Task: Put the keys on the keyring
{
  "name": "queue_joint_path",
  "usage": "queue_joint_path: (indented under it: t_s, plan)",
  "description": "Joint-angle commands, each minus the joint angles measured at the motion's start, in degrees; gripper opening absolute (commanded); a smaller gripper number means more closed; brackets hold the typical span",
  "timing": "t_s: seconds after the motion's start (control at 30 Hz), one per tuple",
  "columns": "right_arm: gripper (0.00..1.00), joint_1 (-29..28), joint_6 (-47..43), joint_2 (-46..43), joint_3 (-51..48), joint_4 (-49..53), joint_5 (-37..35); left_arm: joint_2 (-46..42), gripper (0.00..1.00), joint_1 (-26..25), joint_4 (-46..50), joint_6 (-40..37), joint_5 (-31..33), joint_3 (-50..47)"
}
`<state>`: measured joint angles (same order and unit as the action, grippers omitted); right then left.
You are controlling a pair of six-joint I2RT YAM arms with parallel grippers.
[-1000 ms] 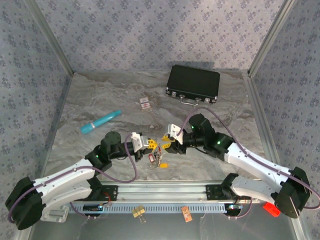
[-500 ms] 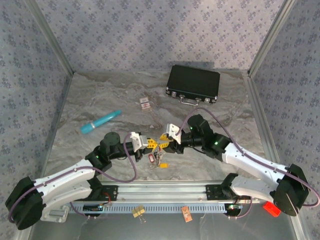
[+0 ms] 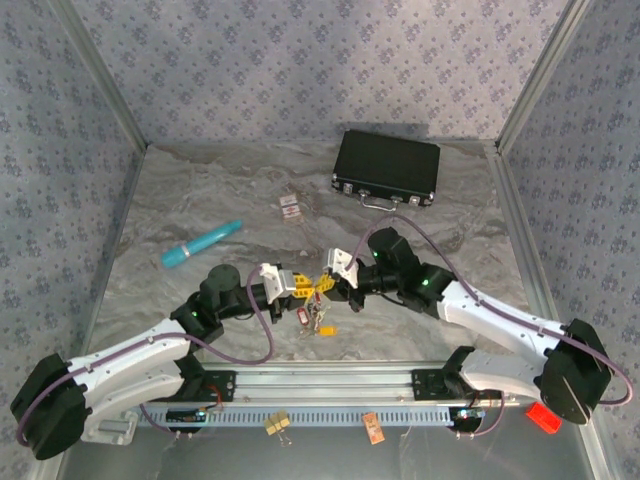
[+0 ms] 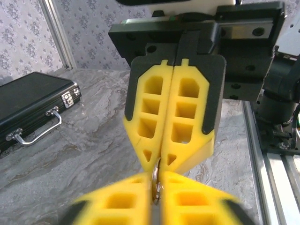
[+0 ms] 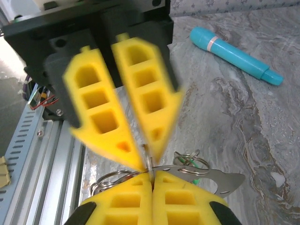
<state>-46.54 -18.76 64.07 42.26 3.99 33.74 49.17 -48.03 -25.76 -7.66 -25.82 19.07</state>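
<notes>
My right pincer is pinching the keyring edge-on above the counter. Whether my left pincer is holding it, I cannot tell. It is probably thin, stiff and slippery. The light keys are hanging beneath.

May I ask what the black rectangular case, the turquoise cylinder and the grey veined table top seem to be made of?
Black rectangular case: matte, finely textured shell, plastic or leatherette; handle glints like polished metal. Turquoise cylinder: smooth plastic, probably, by its even sheen. Grey veined table top: marble look, possibly printed laminate.
</notes>
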Motion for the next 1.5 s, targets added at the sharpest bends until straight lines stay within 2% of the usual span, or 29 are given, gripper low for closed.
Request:
queue_joint_path:
  t_s: [0.0, 0.07, 0.2, 0.3, 0.73, 1.0, 1.2, 1.33, 1.47]
  plan:
    - [0.0, -0.28, -3.51, -0.18, 4.57, 6.4, -1.64, -1.53, 0.36, -0.38, 3.84, -1.86, 1.36, 2.36]
    - [0.0, -0.46, -5.89, 0.36, 6.92, 11.57, -3.13, -1.88, 0.4, -0.35, 6.71, -3.39, 1.91, 3.33]
    - [0.0, -1.04, -10.84, 2.16, 11.72, 20.75, -6.19, -1.88, 0.4, -0.32, 12.63, -6.02, 2.62, 5.71]
    - [0.0, -1.38, -13.18, 3.06, 14.35, 24.8, -7.41, -1.85, 0.4, -0.37, 13.53, -6.48, 2.47, 6.37]
    - [0.0, -4.4, -16.39, 7.15, 20.3, 30.19, -10.98, -0.35, 0.35, -0.32, 12.7, -6.42, 0.11, 7.51]
    - [0.0, -6.07, -16.71, 9.01, 21.99, 30.11, -11.48, 0.4, 0.23, -0.31, 12.48, -6.32, -0.61, 7.6]
    - [0.0, -6.25, -15.21, 7.83, 20.76, 28.13, -10.97, -0.03, 0.03, -0.33, 12.7, -6.49, -0.99, 7.48]
    - [0.26, -4.04, -10.99, 3.43, 15.63, 22.31, -8.22, -0.72, 0.0, -0.31, 9.91, -5.54, -1.05, 5.94]
    - [0.34, -1.81, -5.8, -0.77, 9.95, 16.03, -5.87, -1.0, 0.0, -0.38, 3.95, -2.95, -0.65, 3.33]
